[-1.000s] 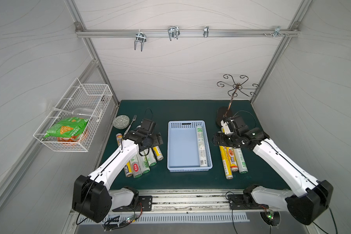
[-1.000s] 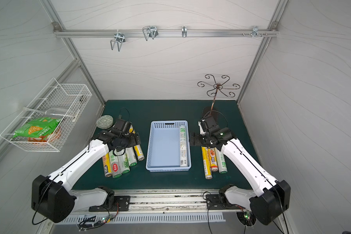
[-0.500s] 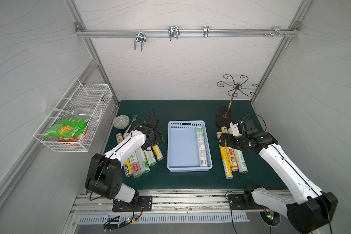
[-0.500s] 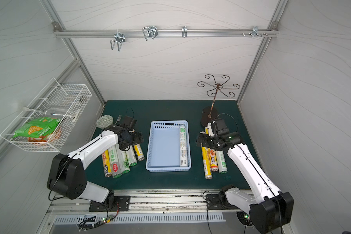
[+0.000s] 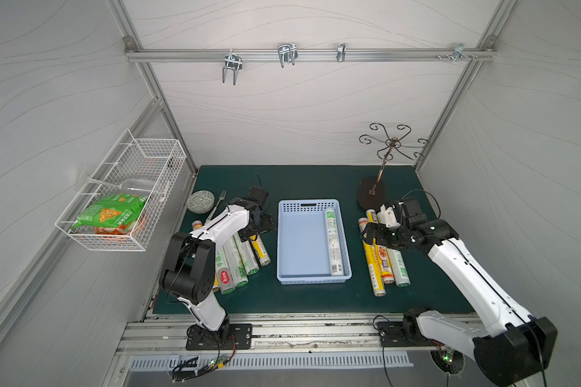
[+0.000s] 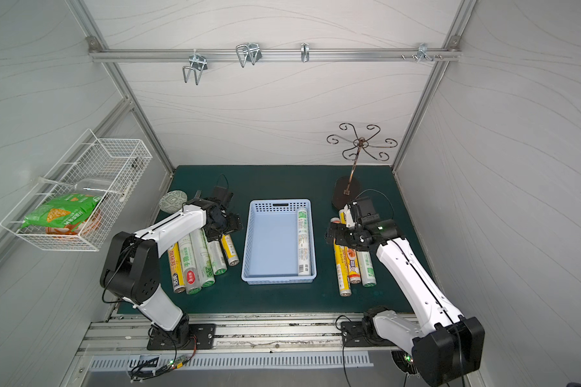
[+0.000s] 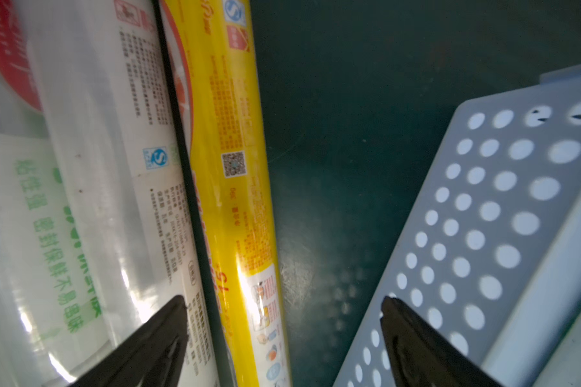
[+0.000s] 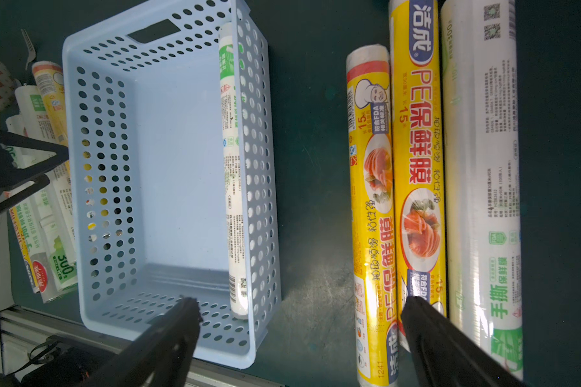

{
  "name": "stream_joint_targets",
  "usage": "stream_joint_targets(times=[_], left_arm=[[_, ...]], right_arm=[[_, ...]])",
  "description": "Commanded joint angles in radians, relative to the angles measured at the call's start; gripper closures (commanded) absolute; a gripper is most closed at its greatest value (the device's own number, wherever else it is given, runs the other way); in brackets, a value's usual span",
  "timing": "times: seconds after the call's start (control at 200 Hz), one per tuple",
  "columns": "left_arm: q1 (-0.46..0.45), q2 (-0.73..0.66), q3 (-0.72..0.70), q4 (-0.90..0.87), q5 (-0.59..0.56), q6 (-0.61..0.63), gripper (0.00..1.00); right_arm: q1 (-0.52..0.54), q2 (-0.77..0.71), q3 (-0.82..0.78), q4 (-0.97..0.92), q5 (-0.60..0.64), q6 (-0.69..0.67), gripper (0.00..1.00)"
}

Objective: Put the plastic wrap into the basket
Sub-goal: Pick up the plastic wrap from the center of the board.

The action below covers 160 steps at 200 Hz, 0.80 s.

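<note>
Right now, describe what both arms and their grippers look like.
The left arm and right arm both have smooth white links between chunky black joint housings. Thin black cables loop near the wrists. The left gripper and right gripper each end in two tapered matte-black fingers.

My left wrist camera shows the left gripper (image 7: 282,311) spread wide, its two dark fingertips (image 7: 161,335) in close view. A yellow roll (image 7: 235,207) of plastic wrap lies between them, touching a white roll (image 7: 114,174) with green print. One fingertip overlaps that white roll, the other the perforated wall of the light-blue basket (image 7: 483,234). Bare dark green mat (image 7: 342,134) separates roll and basket.
</note>
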Motion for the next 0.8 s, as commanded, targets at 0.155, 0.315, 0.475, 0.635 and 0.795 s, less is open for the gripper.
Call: stream_joint_targets(times=[0.155,0.315,0.475,0.635,0.795], left_arm=[[0.011,0.074,0.057,0.032,0.021,0.002,0.14],[0.01,0.116,0.076,0.04,0.023,0.006,0.19],[0.011,0.151,0.092,0.041,0.024,0.014,0.2],[0.012,0.178,0.104,0.043,0.018,0.019,0.21],[0.015,0.203,0.125,0.04,0.014,0.032,0.28]], right_arm=[[-0.007,0.023,-0.011,0.023,-0.024,0.01,0.01],[-0.006,0.037,-0.017,0.03,-0.038,0.016,0.01],[-0.007,0.044,-0.019,0.033,-0.042,0.018,0.01],[-0.006,0.067,-0.013,0.029,-0.046,0.017,0.01],[-0.007,0.067,-0.013,0.031,-0.049,0.013,0.01]])
